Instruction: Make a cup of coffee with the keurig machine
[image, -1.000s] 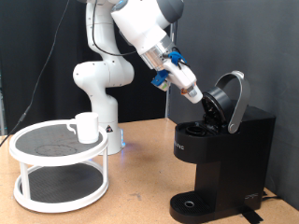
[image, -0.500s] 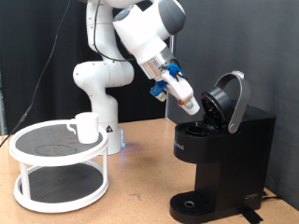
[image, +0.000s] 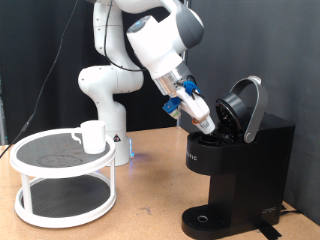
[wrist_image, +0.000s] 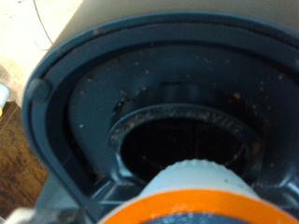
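The keurig machine (image: 245, 160) stands at the exterior view's right with its lid (image: 250, 105) swung up. My gripper (image: 205, 122) is tilted down into the open top, right at the pod chamber. In the wrist view the dark round pod chamber (wrist_image: 182, 140) fills the frame. A white rounded thing with an orange band (wrist_image: 201, 191) sits very close to the camera; a fingertip shows at the lower left. The cup (image: 92, 136), a small white mug, stands on the upper tier of the stand, far from the gripper.
A white two-tier round stand (image: 62, 180) takes up the exterior view's left. The arm's white base (image: 105, 90) rises behind it. The machine's round drip base (image: 205, 218) is bare. Wooden tabletop lies between stand and machine.
The gripper has dropped lower and closed in on the machine's open chamber. The cup, the stand and the lid have not moved.
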